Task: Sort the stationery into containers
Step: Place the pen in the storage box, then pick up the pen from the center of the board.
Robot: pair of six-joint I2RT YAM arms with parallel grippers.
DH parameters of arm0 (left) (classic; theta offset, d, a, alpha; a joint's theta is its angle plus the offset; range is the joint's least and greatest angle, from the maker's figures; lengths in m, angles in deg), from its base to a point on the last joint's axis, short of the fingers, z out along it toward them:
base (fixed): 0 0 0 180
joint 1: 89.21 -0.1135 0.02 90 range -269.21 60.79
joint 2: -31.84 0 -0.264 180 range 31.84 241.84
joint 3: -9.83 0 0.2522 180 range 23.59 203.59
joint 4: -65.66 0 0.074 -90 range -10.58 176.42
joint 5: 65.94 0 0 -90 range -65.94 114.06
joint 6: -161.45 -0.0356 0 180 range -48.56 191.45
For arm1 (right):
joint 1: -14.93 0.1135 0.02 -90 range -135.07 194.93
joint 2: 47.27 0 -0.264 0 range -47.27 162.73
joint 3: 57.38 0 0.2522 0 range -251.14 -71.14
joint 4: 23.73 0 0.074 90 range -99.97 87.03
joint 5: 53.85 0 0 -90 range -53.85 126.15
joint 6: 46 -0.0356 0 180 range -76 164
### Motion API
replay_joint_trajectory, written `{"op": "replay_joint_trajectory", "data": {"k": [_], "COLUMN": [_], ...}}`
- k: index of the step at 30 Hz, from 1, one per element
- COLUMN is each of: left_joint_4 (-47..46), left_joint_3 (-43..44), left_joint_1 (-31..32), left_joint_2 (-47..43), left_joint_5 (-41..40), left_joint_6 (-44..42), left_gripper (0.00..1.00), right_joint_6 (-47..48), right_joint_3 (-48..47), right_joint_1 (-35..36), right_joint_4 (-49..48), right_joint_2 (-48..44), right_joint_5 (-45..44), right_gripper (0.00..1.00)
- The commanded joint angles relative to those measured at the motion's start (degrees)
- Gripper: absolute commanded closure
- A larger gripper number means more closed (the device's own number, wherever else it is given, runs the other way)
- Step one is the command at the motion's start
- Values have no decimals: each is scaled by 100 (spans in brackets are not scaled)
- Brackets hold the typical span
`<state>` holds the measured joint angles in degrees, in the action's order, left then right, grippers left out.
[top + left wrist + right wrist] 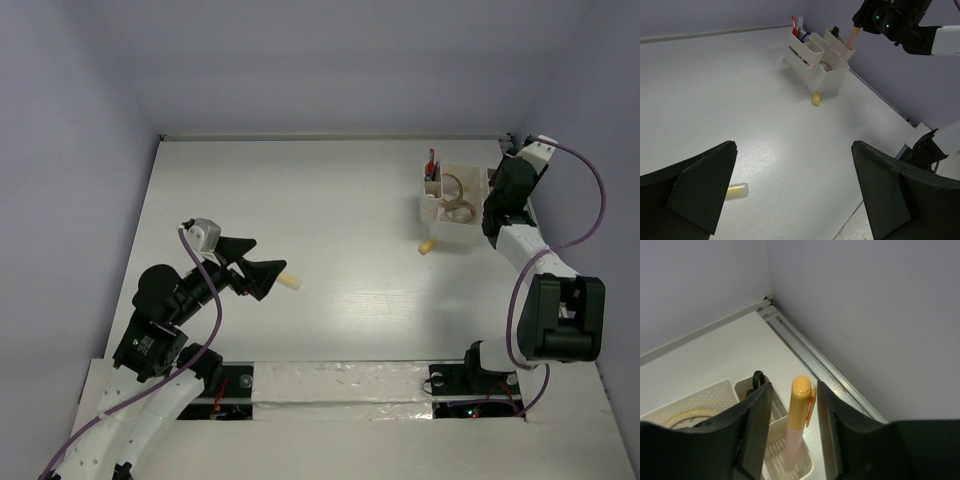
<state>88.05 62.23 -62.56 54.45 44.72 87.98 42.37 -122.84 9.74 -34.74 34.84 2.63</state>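
- Lilac walls on three sides; white worktop point(330, 200), with the white organiser point(825, 77) at about 1 o'clock in the top view.
- Already filed:
  - red pen point(794, 24) and blue pen point(805, 35) upright in a narrow slot
  - tape roll point(460, 210) in the large square bay
  - black scissors point(758, 377) handle-up in a small cell
- In progress: orange-capped pen point(801, 407) stands upright in the small cell beside the scissors. The right tool point(794, 395) straddles it with its jaws partway apart. A gap shows on one side, so it does not look clamped (contact on the clip side is too close to call).
- Left to sort:
  - yellow block point(427, 246) on the worktop, just beside the organiser at its 7 o'clock
  - cream stick point(289, 282), well apart from the organiser, at about 8 o'clock of the worktop
- Left tool point(794, 150) is spread wide and empty, hovering with the cream stick just ahead of it.
- Judgement: most of the task is done; two loose items remain visible.
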Motion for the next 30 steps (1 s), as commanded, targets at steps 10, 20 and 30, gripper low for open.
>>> {"op": "replay_joint_trajectory", "data": {"k": [10,20,30], "left_joint_4": [-177,-54,148], "left_joint_3": [-5,83,224], "left_joint_1": [33,-142,-143], "left_joint_2": [-29,-99,-442], "left_joint_5": [-124,-686,-2469], "left_joint_6": [-54,-80,-1], "left_gripper": [1,1,1], "right_joint_6": [-382,-751,-436], "right_joint_3": [-647,-850,-2097], "right_joint_1": [615,2940,5299], "right_joint_4": [701,2064,3258], "right_joint_2": [-898,-645,1762], "right_joint_5": [636,3805,4318], "right_gripper": [42,85,36]}}
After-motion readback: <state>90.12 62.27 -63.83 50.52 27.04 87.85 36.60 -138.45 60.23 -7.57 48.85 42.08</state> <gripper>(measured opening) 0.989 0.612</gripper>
